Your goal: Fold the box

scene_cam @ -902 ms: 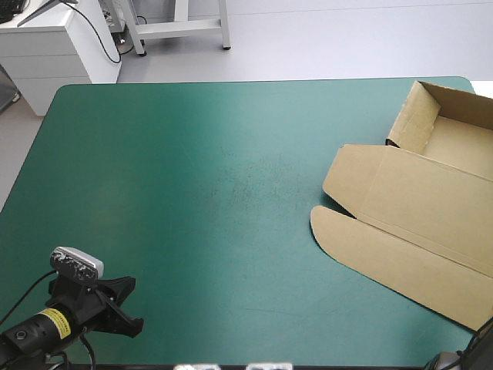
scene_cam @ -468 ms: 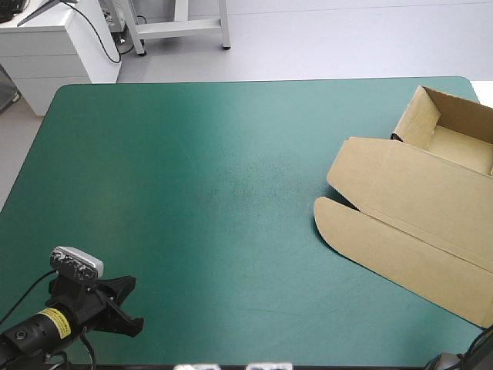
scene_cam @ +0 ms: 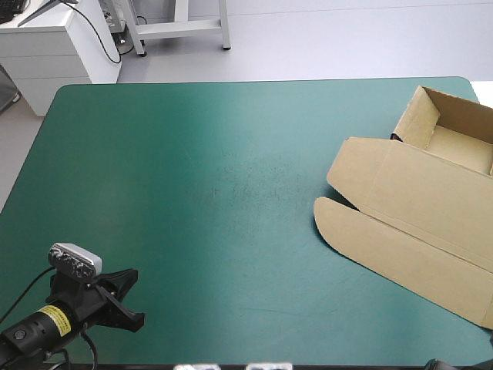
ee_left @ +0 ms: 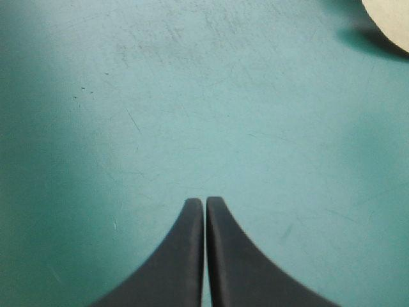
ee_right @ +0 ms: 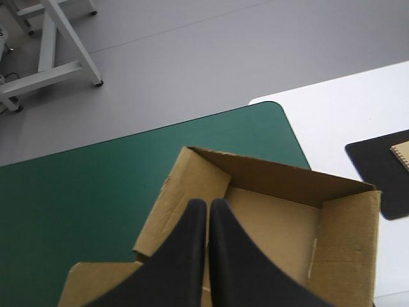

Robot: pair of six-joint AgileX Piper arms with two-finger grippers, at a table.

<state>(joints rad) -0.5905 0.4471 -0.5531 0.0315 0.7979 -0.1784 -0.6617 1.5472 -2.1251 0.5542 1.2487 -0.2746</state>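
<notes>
The box [scene_cam: 416, 208] lies along the table's [scene_cam: 192, 154] right side. Its tray, walls raised, is at the table's far right corner, and its lid lies spread flat toward the table's near edge. The left tool [ee_left: 204, 201] is over the table's near left corner, pressed together and empty. The right tool [ee_right: 208, 203] is raised short of the tray, pointing toward it, its fingers likewise together, gripping nothing.

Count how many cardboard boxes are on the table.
1. The box lies at the table's right edge, its open tray toward the far corner, its lid flat; its right part runs out of view.
</notes>
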